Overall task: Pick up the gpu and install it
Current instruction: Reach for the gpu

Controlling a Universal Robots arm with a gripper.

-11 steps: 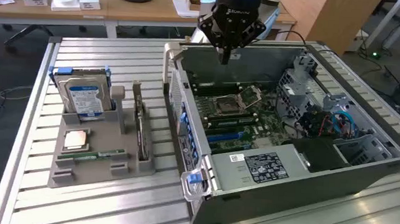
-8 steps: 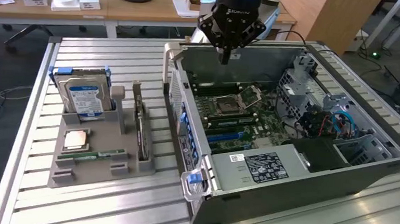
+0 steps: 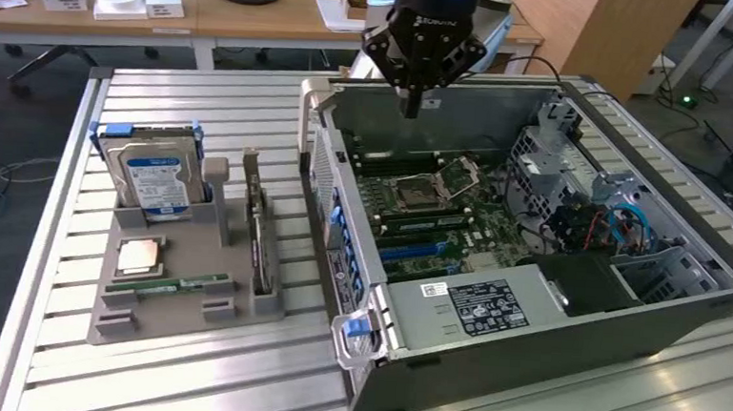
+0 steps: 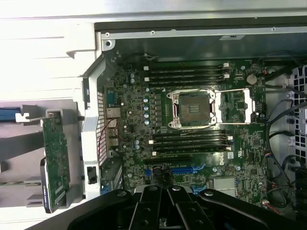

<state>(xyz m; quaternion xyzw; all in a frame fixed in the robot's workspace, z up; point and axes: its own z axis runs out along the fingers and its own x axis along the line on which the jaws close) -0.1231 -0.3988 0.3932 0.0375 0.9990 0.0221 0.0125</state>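
The gpu (image 3: 258, 232) stands on edge in a slot of the grey holder (image 3: 162, 322) on the exterior view's left; its green circuit face (image 4: 56, 155) shows in the wrist view, beside the case wall. My gripper (image 3: 411, 105) hangs over the back of the open computer case (image 3: 485, 361), well away from the gpu. Its dark fingers (image 4: 152, 191) meet in a point above the motherboard (image 4: 192, 139), near the blue card slots (image 4: 184, 169), and hold nothing.
The holder also carries a silver hard drive with a blue-white label (image 3: 154, 173), a processor chip (image 3: 141, 255) and a narrow green RAM stick (image 3: 171, 286). Inside the case are an open CPU socket (image 3: 425, 190), cables and drive cages (image 3: 595, 215). Desks stand behind.
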